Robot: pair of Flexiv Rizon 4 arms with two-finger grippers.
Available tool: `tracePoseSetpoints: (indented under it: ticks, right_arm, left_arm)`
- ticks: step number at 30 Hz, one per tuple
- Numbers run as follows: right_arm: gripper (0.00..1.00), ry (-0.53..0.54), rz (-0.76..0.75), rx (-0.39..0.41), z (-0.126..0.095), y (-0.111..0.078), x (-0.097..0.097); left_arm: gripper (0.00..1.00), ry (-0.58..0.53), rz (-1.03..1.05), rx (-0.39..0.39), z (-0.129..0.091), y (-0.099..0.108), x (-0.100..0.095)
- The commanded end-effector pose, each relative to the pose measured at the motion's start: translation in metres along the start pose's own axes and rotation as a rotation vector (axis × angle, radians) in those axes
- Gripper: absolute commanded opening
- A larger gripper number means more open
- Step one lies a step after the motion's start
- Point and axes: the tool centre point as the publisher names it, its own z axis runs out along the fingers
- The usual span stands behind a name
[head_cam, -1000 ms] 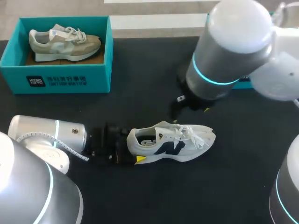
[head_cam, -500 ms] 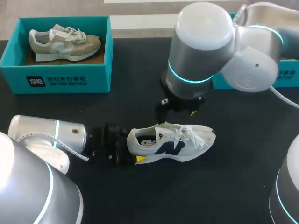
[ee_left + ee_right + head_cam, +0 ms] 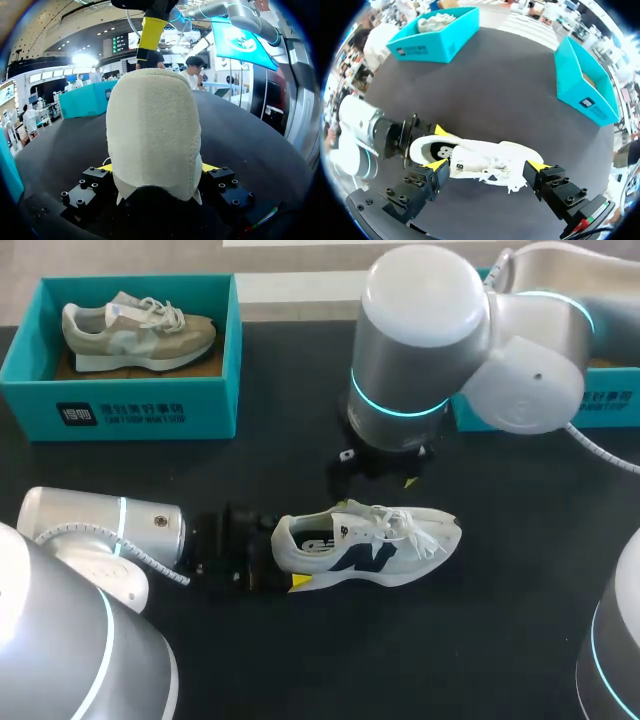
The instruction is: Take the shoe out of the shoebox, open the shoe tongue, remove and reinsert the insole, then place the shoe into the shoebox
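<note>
One shoe, left end effector gripping heel, right end effector spread

Your left gripper holds the shoe by its heel, a yellow tip pressed against each side. Beyond the shoe hangs the right arm's yellow finger. A teal box sits farther back.
</note>
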Motion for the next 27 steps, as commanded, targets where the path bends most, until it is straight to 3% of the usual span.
tracePoseSetpoints:
  ticks: [1,6,14,27]
  right_arm:
    - [1.0,-0.075,0.166,-0.055,0.016,-0.003,0.01]
    - [1.0,-0.062,0.232,-0.077,0.027,-0.003,0.018]
    - [1.0,-0.107,0.236,-0.039,0.04,-0.008,0.034]
    - [1.0,-0.28,0.256,0.009,0.049,-0.017,0.051]
  left_arm:
    - [0.0,0.001,-0.001,-0.003,0.0,0.001,0.001]
    - [0.0,0.001,-0.001,-0.003,0.0,0.001,0.001]
    - [0.0,0.001,-0.001,-0.003,0.0,0.001,0.001]
    - [0.0,0.001,-0.001,-0.003,0.0,0.001,0.001]
